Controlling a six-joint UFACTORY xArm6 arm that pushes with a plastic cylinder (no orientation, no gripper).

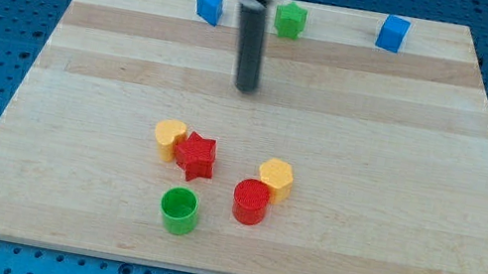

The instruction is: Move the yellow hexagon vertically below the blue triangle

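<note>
The yellow hexagon [275, 177] lies right of the board's middle, low down, touching the red cylinder [251, 202] at its lower left. A blue block that looks like the triangle [209, 5] sits at the view's top, left of centre. My tip [247, 87] is the lower end of the dark, slightly blurred rod. It stands on the bare board below and right of that blue block, and well above and a little left of the yellow hexagon. It touches no block.
A second yellow block [170, 136] touches a red star [195, 156]. A green cylinder [178, 210] sits near the bottom. A green block [291, 19] and a blue cube [393, 32] sit along the top edge of the wooden board [416, 188].
</note>
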